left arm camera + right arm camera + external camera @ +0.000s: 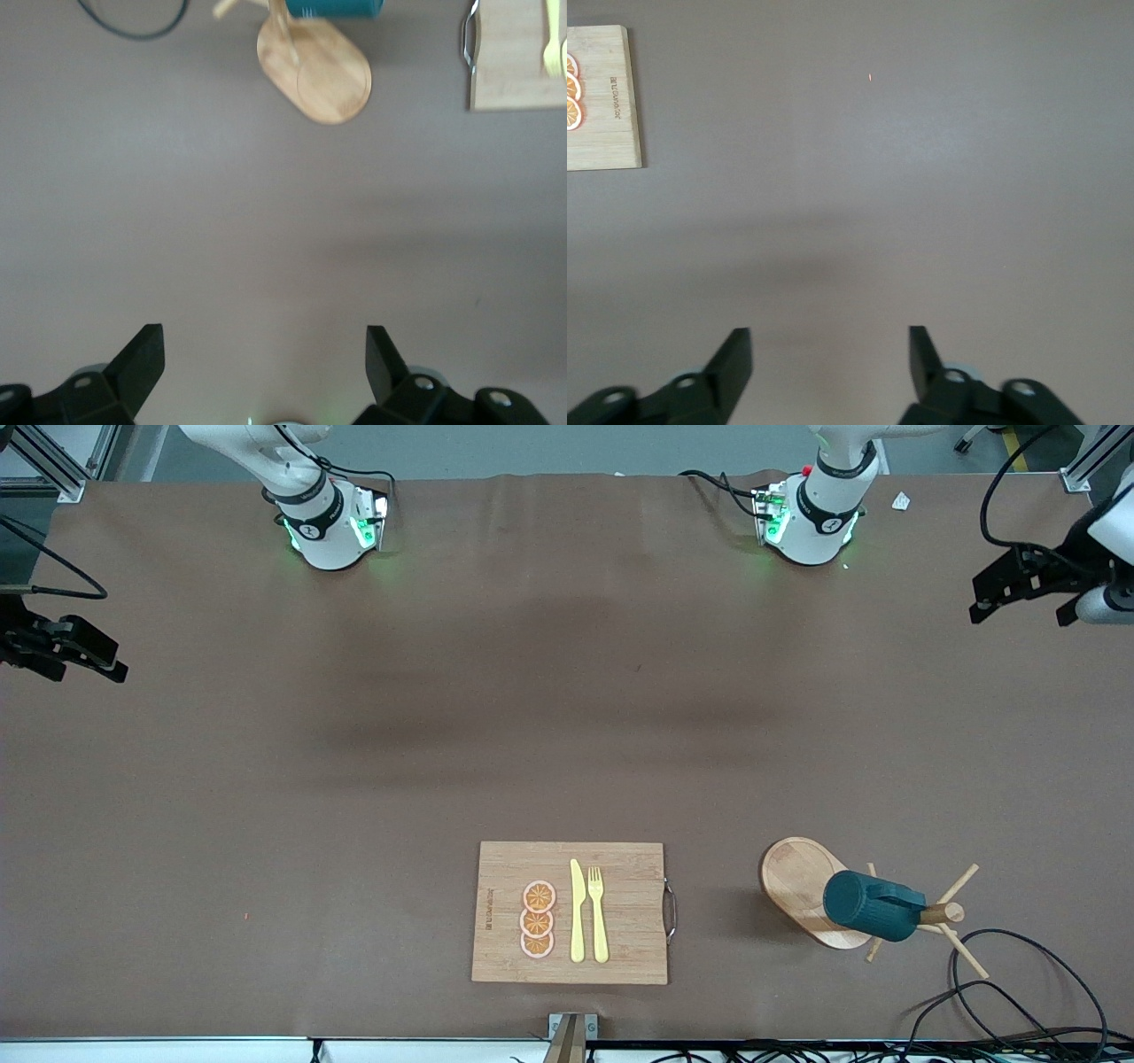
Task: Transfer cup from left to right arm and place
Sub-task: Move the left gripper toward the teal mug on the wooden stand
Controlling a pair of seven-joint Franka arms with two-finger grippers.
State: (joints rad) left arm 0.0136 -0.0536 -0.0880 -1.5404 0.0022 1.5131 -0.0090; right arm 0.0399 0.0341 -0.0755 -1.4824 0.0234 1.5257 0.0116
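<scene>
The cup point(864, 903), dark teal, hangs sideways on a peg of a wooden mug tree with an oval base point(796, 879), near the front camera toward the left arm's end of the table. In the left wrist view only the edge of the cup point(341, 8) shows, above the oval base point(323, 71). My left gripper point(1019, 607) hovers over the left arm's end of the table, open and empty point(264, 341). My right gripper point(84, 664) hovers over the right arm's end, also open and empty point(830, 341). Neither gripper is close to the cup.
A bamboo cutting board point(620, 868) with a metal handle lies near the front edge, beside the mug tree. It carries a yellow knife point(577, 911), a yellow fork point(599, 912) and three orange slices point(538, 919). Black cables point(1001, 992) loop by the mug tree.
</scene>
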